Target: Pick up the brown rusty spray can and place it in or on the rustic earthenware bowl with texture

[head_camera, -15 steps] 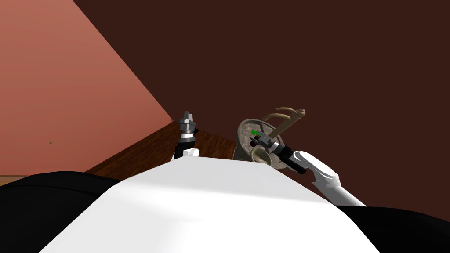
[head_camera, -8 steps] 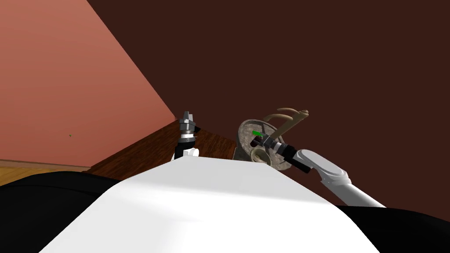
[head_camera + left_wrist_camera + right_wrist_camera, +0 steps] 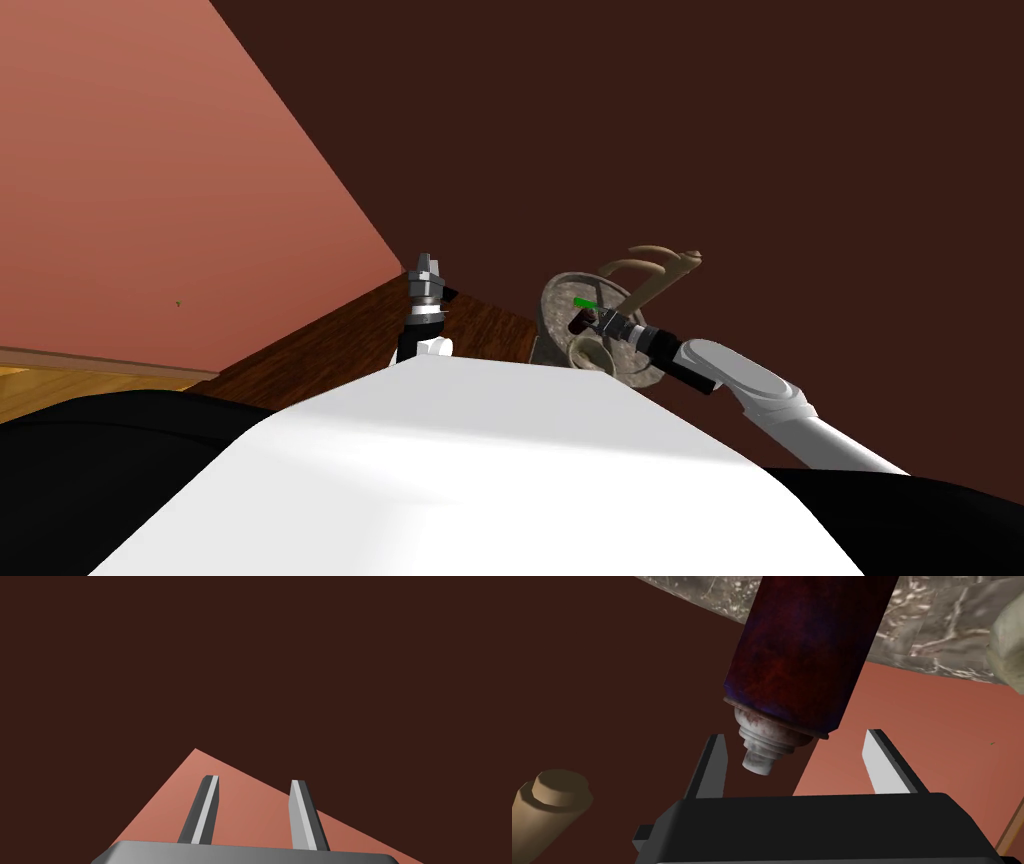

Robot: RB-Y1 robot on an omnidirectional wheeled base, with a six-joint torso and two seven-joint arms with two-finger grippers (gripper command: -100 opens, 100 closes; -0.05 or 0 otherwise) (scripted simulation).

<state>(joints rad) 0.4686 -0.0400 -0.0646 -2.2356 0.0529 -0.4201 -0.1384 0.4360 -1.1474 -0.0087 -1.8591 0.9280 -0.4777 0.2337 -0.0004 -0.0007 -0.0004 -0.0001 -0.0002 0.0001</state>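
The right arm [image 3: 790, 405] comes in from the robot's right side. Its pale forearm slants up and across toward the middle, and the dark wrist [image 3: 655, 345] is stretched out in line beyond it. The right gripper [image 3: 588, 320] points away from the shoulder, toward the robot's left. In the right wrist view its two fingers [image 3: 714, 768] stand wide apart, both blades straight. The left arm [image 3: 418, 335] rises near the middle of the head view, held close to upright. The left gripper [image 3: 426, 264] at its end points straight up. In the left wrist view its blades stand parted with a clear gap between them, narrower than the right pair's.
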